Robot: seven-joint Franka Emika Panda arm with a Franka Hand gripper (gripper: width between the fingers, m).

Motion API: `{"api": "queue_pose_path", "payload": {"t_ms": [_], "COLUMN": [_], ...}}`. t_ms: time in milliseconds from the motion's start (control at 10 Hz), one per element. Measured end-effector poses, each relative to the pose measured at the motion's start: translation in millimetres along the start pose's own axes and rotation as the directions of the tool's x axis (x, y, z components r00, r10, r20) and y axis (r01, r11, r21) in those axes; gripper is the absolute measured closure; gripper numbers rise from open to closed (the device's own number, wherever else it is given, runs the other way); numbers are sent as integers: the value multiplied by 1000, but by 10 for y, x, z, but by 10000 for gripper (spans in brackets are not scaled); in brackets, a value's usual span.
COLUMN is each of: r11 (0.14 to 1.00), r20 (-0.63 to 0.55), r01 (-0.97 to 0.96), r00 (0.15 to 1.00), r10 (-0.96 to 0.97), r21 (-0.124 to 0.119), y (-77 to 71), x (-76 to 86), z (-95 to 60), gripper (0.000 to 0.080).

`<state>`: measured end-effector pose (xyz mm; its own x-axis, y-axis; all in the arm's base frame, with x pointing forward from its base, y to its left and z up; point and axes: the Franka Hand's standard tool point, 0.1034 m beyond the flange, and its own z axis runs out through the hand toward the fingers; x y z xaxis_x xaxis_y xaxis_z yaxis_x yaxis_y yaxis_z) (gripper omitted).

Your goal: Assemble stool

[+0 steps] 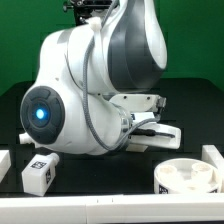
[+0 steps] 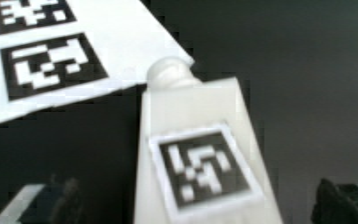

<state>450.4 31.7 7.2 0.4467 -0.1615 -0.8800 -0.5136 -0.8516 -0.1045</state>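
Observation:
In the wrist view a white stool leg lies on the black table. It carries a square tag, and a short peg on its end points toward the marker board. My gripper is open. Its dark fingers stand well apart on either side of the leg without touching it. In the exterior view the round white seat lies at the front right. Another tagged leg lies at the front left. The gripper shows to the right of the arm's bulk there.
The big white arm fills the middle of the exterior view. White blocks stand at that view's left edge and right edge. A green wall is behind the black table.

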Motion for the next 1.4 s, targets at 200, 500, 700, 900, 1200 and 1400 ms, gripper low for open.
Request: {"api": "queue_pose_path", "payload": {"t_ms": [200,500,700,900,1200,1400], "r11": [1000,1000,1000,999,988,986], "r20": [-1,-1,-28,-71,-309,-455], "r01": [0,0,13,40,141,148], "r00": [1000,1000,1000,997,938,875], "r10": [0,0,-13,-40,-155,-164], "r21": [1,0,-4,-14,-67,-70], "y": [2,2,-76,-318,-409,-498], "x": [3,1,-16,-234,-381,-373], "z": [-8,-8,-59,-306,-573,-695], "gripper": [159,479,479,479,479,479]}}
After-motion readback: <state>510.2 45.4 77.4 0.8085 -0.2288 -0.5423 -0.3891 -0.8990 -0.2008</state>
